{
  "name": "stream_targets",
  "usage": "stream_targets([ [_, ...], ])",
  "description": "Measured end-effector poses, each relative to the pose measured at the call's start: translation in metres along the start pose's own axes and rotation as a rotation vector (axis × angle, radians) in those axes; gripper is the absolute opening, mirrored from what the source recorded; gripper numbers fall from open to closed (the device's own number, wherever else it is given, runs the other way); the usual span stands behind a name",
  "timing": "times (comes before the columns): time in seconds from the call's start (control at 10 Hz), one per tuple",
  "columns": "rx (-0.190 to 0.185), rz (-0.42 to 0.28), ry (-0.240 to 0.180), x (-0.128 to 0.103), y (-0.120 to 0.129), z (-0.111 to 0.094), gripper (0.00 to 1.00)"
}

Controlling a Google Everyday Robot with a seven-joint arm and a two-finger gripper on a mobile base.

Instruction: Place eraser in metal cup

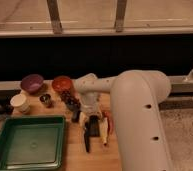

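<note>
Station: light wooden table (pixel 76 156) in front of a dark wall under a window.

Arm: the bulky white robot arm (pixel 140 120) comes in from the lower right, bends over the middle of the table and ends pointing down at the boards.

Gripper: the two-finger gripper (pixel 92 120) hangs low over the table centre, right of the dishes and just beyond the tray's far right corner. The jaws are spread wide and released, with nothing clamped.

Eraser: the small flat black rectangular eraser (pixel 93 129) lies on the wood directly under the gripper, in the gap between the spread jaws. Whether anything touches it cannot be told. It is outside the cup.

Metal cup: the small shiny dark-silver metal cup (pixel 46 100) stands upright to the left, well apart from the eraser. It sits between the short white cup (pixel 20 102) on its left and a cluster of small dark round things (pixel 68 98) on its right. Its inside cannot be read.

Other items:
- The round purple bowl (pixel 32 82) and the round orange bowl (pixel 62 83) stand side by side in the back row.
- The shallow square green plastic tray (pixel 27 159) fills the near left.
- The slim black-handled knife (pixel 86 143) lies lengthwise just left of the eraser.
- A pale elongated thing with a red streak (pixel 106 131) lies right of the eraser, unidentified.
</note>
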Motion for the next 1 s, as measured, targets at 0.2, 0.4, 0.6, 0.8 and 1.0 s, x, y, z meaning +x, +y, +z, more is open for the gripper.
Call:
stream_targets([
  [0.2,0.003,-0.001,-0.002,0.000,0.000,-0.001,0.74],
  [0.4,0.041,0.014,-0.036,0.005,-0.002,-0.013,0.74],
  [0.6,0.095,0.034,-0.082,0.018,0.002,-0.042,0.74],
  [0.8,0.141,0.059,-0.110,0.038,0.005,-0.086,0.74],
  [1.0,0.150,0.077,-0.112,0.049,0.004,-0.115,0.74],
])
